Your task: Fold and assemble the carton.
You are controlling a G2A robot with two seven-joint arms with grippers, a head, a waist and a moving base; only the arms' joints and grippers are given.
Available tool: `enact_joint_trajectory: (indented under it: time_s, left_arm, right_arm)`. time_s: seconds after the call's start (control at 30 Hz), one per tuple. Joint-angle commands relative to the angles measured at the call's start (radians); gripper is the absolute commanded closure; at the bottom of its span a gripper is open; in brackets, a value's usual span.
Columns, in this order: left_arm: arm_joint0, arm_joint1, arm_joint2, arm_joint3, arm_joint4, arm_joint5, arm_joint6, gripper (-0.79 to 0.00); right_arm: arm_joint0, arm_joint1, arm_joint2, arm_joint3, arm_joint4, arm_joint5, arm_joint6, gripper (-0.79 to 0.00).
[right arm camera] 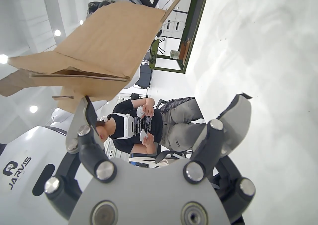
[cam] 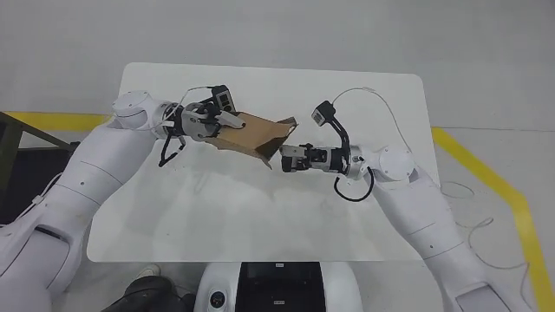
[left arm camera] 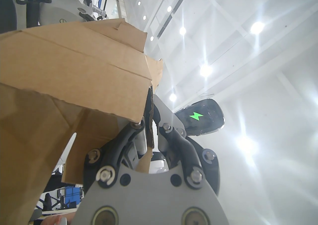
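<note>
Clamping carton (cam: 251, 134), left fingers (left arm camera: 164, 114) tight.

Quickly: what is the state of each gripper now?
Left gripper: closed, holding the carton by its edge.
Right gripper: open, holding nothing.

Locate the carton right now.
Top view: the carton is over the middle of the table, one end clamped in the left hand, the open right hand close by its other end.
</note>
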Motion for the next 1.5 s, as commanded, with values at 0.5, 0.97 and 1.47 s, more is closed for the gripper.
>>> enact_joint_trajectory:
  time_s: [0.5, 0.97, 1.47]
  left_arm:
    - [0.002, -0.011, -0.026, -0.001, 0.020, 0.008, 0.000, 0.000]
    - [0.000, -0.020, -0.038, -0.009, 0.038, 0.021, 0.000, 0.000]
    - [0.001, -0.029, -0.045, -0.011, 0.053, 0.030, 0.000, 0.000]
  right_arm:
    - [0.015, -0.007, -0.044, -0.017, -0.045, 0.011, -0.031, -0.785]
    - [0.019, -0.009, -0.064, -0.029, -0.078, 0.020, -0.056, -0.785]
    - [0.015, -0.007, -0.057, -0.047, -0.103, 0.040, -0.110, -0.785]
